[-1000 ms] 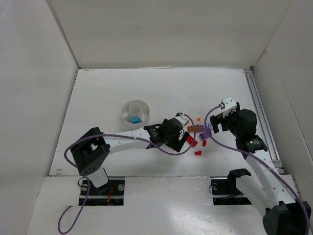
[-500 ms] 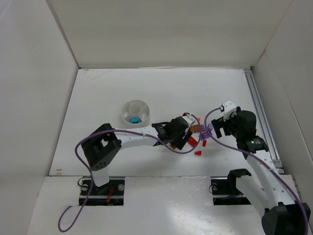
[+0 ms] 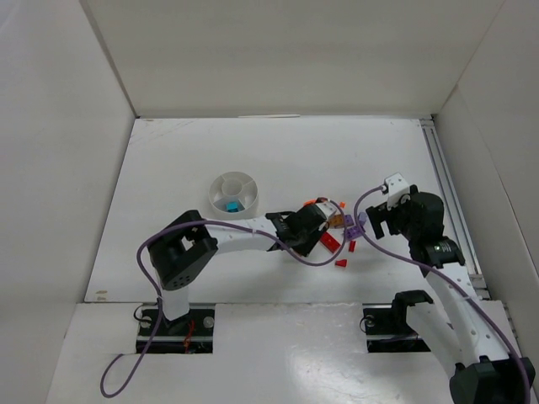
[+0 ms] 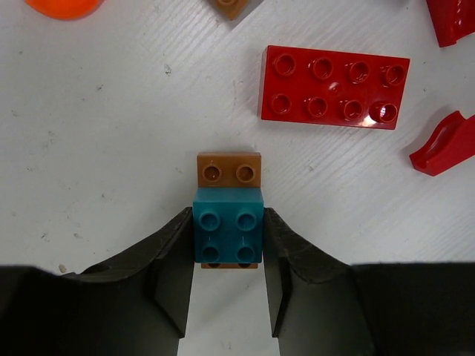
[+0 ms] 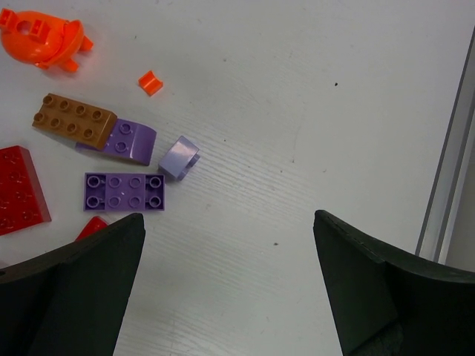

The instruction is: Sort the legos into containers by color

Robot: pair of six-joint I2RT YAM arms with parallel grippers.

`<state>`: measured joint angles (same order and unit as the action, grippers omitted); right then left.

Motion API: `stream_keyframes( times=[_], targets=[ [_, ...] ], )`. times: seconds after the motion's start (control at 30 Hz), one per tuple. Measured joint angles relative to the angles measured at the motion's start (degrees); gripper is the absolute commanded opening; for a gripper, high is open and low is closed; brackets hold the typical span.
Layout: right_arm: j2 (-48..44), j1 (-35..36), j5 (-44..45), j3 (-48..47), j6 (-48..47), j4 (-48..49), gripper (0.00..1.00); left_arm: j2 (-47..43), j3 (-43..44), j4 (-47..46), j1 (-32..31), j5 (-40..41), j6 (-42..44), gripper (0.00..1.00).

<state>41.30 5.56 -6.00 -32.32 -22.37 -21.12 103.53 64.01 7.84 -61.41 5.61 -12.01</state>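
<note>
In the left wrist view a teal brick [image 4: 228,225] sits stacked on a brown brick [image 4: 229,169] on the table. My left gripper [image 4: 228,222] is shut on the teal brick, a finger pressed against each side. A long red brick [image 4: 334,87] and a curved red piece [image 4: 444,144] lie just beyond. The white divided dish [image 3: 234,194] holds one teal brick [image 3: 231,204]. My right gripper [image 5: 227,219] stands open over bare table, right of a flat purple brick [image 5: 124,190], a brown brick [image 5: 74,120] and the orange ring piece [image 5: 41,37].
A small orange piece [image 5: 151,82] and a lilac piece [image 5: 180,157] lie near the purple ones. A metal rail [image 5: 449,148] runs along the table's right edge. White walls enclose the table on three sides. More red pieces [image 3: 341,263] lie in front of the pile.
My left gripper has reached right into the pile and closed from wide open onto the teal brick. The right arm has shifted slightly nearer, its jaws unchanged.
</note>
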Motion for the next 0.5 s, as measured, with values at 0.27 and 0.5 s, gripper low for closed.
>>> stream_keyframes(
  times=[0.27, 0.5],
  targets=[
    [-1.2, 0.0, -7.7, 0.0, -4.7, 0.2, 1.00, -7.9, -1.7, -3.2, 1.2, -3.7, -0.1, 0.00],
    [-2.8, -0.3, -34.6, 0.0, -11.0, 5.2, 1.00, -24.8, -10.6, -14.9, 9.5, -20.8, 4.0, 0.00]
  ],
)
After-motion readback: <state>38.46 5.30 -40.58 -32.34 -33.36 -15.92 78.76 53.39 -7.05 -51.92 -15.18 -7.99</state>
